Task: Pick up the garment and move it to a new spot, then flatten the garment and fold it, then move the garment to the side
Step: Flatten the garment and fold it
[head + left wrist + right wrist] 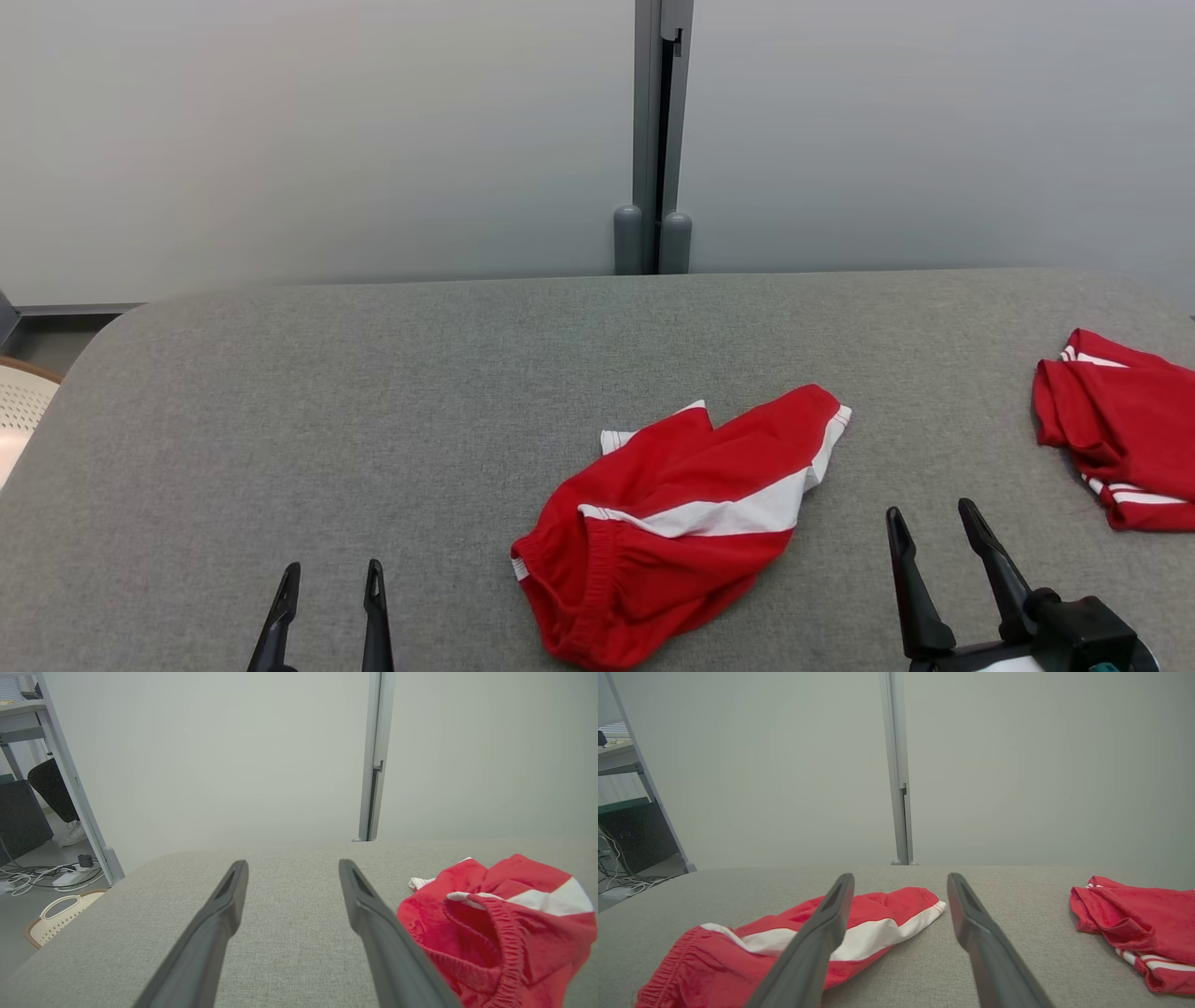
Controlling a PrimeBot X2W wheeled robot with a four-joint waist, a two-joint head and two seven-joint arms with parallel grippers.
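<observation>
A crumpled red garment [672,523] with a white stripe and an elastic waistband lies on the grey table [373,420], near its front middle. In the left wrist view the garment [495,924] sits to the right of the fingers, waistband toward the camera. The right wrist view has the garment [859,933] lying left of centre, partly behind one finger. My left gripper [329,583] hovers open at the lower left, apart from the cloth. My right gripper [934,525] is open at the lower right, just right of the garment, holding nothing.
A second red garment [1120,429] with white stripes lies bunched at the table's right edge, also visible as a red heap [1134,924] in the right wrist view. A grey partition post [653,140] stands behind the table. A pale basket [56,917] sits on the floor at left.
</observation>
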